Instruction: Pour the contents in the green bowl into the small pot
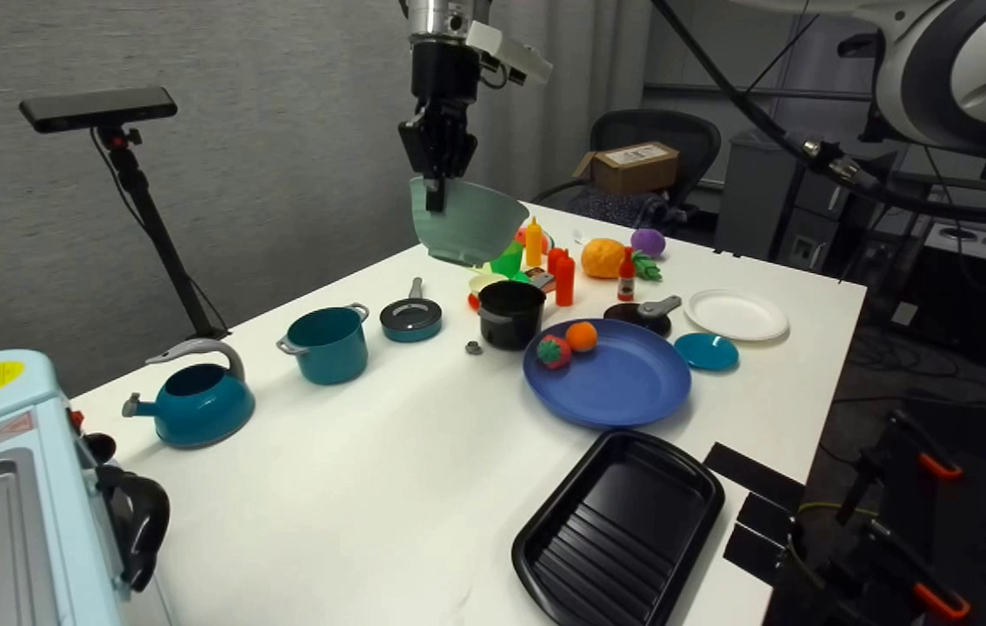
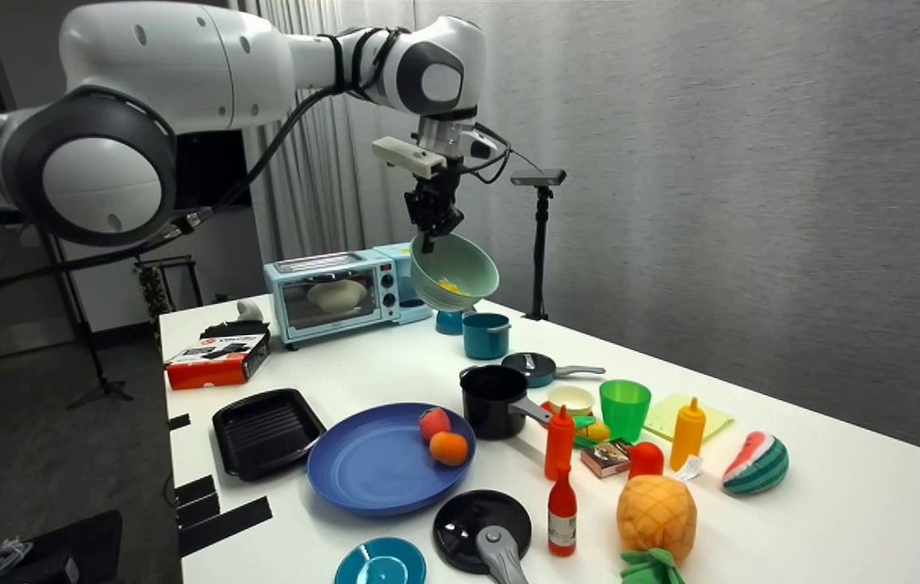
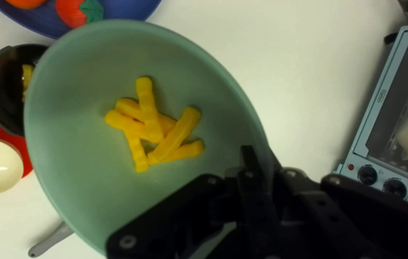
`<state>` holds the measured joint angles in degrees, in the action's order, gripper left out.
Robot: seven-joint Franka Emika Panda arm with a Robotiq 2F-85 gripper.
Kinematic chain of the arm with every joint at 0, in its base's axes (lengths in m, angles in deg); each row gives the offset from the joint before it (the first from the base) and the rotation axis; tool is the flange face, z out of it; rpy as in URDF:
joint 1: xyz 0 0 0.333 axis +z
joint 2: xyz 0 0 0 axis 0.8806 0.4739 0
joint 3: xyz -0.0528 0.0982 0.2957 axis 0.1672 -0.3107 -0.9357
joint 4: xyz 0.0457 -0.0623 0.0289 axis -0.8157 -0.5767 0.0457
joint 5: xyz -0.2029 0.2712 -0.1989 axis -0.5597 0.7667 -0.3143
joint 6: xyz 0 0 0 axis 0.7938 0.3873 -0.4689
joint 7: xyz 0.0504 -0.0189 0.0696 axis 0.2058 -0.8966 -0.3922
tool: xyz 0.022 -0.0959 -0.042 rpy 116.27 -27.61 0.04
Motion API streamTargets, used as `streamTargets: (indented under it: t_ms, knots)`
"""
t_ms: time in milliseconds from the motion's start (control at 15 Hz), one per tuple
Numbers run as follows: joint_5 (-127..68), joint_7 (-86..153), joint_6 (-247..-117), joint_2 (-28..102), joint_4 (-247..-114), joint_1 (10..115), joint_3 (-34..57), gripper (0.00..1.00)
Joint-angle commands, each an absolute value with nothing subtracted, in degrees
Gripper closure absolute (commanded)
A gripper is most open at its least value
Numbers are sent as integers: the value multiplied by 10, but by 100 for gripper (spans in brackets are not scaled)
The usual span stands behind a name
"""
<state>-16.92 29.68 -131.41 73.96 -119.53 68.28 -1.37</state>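
Observation:
The pale green bowl (image 1: 469, 224) is held in the air, tilted, in both exterior views (image 2: 464, 258). My gripper (image 3: 263, 158) is shut on its rim, one finger inside and one outside. A heap of yellow pieces (image 3: 150, 126) lies inside the bowl; it also shows in an exterior view (image 2: 450, 285). The black pot (image 1: 510, 317) stands on the table below the bowl's level. In the wrist view the bowl's rim partly covers this pot (image 3: 0, 95), and some yellow shows inside it. A teal pot (image 1: 332, 348) stands apart, also on the table (image 2: 485, 336).
A blue plate (image 1: 615, 382) with a toy strawberry and orange is beside the black pot. A small pan (image 1: 411, 320), teal kettle (image 1: 204, 404), toaster oven (image 2: 338, 294) and grill pan (image 1: 632, 522) stand around. Toy bottles (image 2: 560, 442) and a white bowl (image 2: 571, 399) are near the pot.

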Motion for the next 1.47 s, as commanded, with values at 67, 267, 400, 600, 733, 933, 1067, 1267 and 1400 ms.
streamTargets:
  t_ms: [67,267,400,600,733,933,1067,1267,1400]
  knots:
    - [-147,288,-1302,730,-1227,658,-23,98]
    - [-153,251,-1299,727,-1242,658,-27,98]
    - [-159,271,-1310,740,-1230,664,-19,93]
    - [-159,263,-1310,740,-1232,664,-21,93]
    - [-159,262,-1310,740,-1232,664,-21,93]
    - [-159,262,-1310,740,-1232,664,-21,93]
    - [-159,262,-1310,740,-1232,664,-21,93]
    - [-159,262,-1310,740,-1232,664,-21,93]
    - [-158,256,-1312,737,-1233,664,-23,98]
